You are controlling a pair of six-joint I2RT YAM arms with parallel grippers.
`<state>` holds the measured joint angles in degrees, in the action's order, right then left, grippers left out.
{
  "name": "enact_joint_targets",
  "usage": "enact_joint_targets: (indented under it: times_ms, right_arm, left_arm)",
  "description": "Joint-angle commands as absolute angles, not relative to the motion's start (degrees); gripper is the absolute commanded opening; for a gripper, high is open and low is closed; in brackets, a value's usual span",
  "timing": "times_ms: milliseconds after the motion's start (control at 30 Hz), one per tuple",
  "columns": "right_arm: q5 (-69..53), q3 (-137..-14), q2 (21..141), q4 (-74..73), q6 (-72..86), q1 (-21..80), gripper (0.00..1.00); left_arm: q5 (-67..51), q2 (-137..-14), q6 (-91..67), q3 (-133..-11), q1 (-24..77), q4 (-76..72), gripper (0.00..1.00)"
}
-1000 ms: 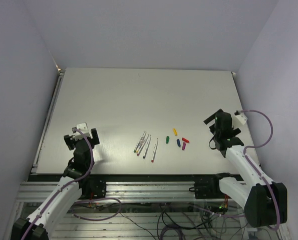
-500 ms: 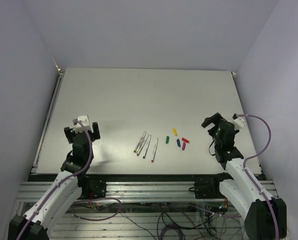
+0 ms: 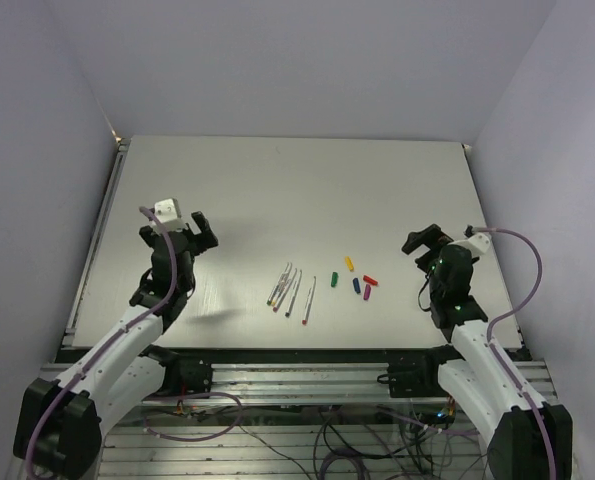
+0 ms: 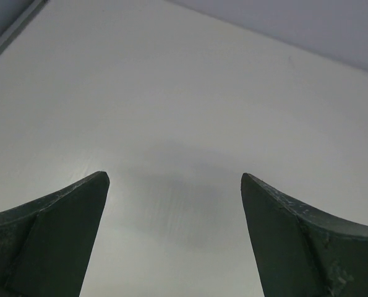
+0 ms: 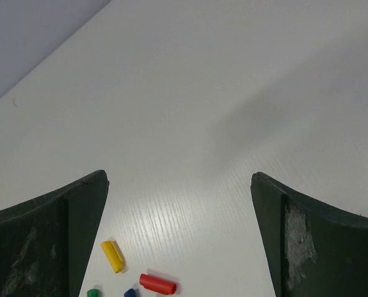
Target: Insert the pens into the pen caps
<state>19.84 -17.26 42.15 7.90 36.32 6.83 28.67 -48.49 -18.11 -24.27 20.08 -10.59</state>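
1. The pens (image 3: 293, 289) are lying in a loose bunch on the table (image 3: 277, 180), near the front edge and roughly midway between the two arms. They're thin grey-white sticks, fanned out a little, with the coloured tips pointing toward the near side.
2. The pen caps (image 3: 355, 279) sit just to the right of the pens, scattered in a small patch and not touching them. The green cap (image 3: 334, 277) is closest to the pens and the yellow cap (image 3: 349, 264) is furthest back. The blue cap (image 3: 356, 285), red cap (image 3: 370, 280) and purple cap (image 3: 367, 293) are huddled together on the right. No pen has a cap on it yet.
3. The right gripper (image 3: 429, 243) hangs to the right of the caps with its fingers spread wide and nothing between them. Its wrist cam catches the yellow and red caps low in the view.
4. The left gripper (image 3: 177, 238) is well left of the pens, also spread wide and empty. Its wrist cam shows only bare table and a soft shadow.
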Motion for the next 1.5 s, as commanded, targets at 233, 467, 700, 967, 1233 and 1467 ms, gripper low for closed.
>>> enact_joint_targets:
  times_ms: [233, 467, 700, 967, 1233, 1467]
  right_arm:
    - [15.1, -20.0, 48.1, 11.3, 35.8, 6.8, 1.0]
    - [16.7, -23.1, 50.8, 9.4, 37.9, 6.7, 0.99]
    - [19.7, -24.4, 48.8, 7.3, 36.8, 6.6, 0.98]
    - [24.2, -26.5, 46.7, 3.8, 35.5, 6.7, 0.97]
    - [24.6, -23.8, 44.3, 7.3, 32.6, 6.6, 0.97]
    - [25.8, -26.7, 45.0, 6.8, 29.7, 6.6, 0.91]
  left_arm:
    - [14.7, -64.0, -18.8, -34.1, 18.5, -22.0, 0.99]
    - [6.4, -67.9, -18.6, -33.6, 18.5, -30.7, 0.99]
    - [4.3, -67.3, -22.4, -31.0, 18.5, -35.6, 0.99]
    - [-3.9, -72.1, -21.9, -35.0, 18.5, -32.6, 0.99]
    - [-8.8, -69.8, -17.6, -35.5, 18.5, -32.3, 0.99]
    - [-12.4, -69.9, -19.7, -35.9, 18.5, -37.2, 0.99]
